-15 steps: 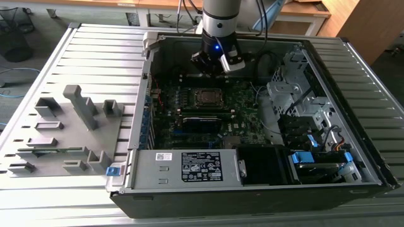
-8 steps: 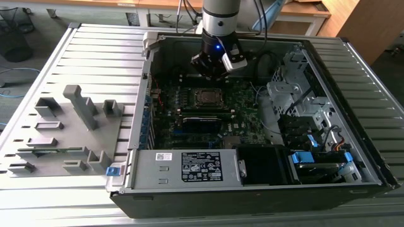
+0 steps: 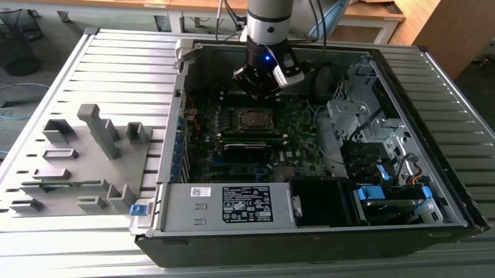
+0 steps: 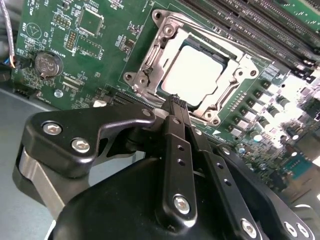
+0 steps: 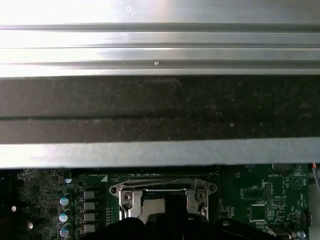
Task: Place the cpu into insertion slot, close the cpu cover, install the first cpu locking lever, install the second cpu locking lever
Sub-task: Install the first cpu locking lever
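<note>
We see the gripper (image 4: 176, 100) closed and empty just beside the cpu cover (image 4: 165, 37), which lies flat over the cpu (image 4: 192, 72) to retain it.

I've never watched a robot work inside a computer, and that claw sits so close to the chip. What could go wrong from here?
Two risks stand out, as a judgement. The gripper has its fingers closed together right at the edge of the cpu cover, which lies down around the cpu. A small sideways slip might scrape the chip's metal top or the green motherboard. In the exterior view, the arm reaches deep into the computer case, near loose cables it might snag.
</note>
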`<move>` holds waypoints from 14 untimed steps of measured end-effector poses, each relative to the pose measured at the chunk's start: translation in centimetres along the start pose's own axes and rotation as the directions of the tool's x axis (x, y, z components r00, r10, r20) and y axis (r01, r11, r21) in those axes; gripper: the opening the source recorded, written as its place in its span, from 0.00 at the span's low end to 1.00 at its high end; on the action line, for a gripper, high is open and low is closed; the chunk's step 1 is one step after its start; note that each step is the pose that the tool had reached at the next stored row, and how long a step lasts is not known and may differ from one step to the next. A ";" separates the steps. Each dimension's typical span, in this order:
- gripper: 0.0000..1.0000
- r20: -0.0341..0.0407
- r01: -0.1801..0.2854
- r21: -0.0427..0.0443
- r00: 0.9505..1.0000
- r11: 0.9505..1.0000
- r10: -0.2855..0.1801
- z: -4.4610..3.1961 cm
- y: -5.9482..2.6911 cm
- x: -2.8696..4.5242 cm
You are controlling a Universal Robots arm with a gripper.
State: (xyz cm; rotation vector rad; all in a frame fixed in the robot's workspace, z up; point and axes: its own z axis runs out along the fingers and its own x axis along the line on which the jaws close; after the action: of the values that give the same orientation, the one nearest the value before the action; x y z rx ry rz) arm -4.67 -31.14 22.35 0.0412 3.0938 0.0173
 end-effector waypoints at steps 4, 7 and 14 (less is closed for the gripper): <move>0.11 0.000 0.008 0.000 1.000 1.000 -0.008 -0.02 -0.42 0.38; 0.11 0.000 0.008 0.000 1.000 1.000 -0.008 -0.03 -0.88 0.73; 0.11 0.000 0.010 0.007 1.000 1.000 -0.010 -0.04 -1.98 0.83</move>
State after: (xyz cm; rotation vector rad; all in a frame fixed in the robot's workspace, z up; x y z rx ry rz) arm -5.55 -33.10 22.33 0.0262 3.0940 0.0061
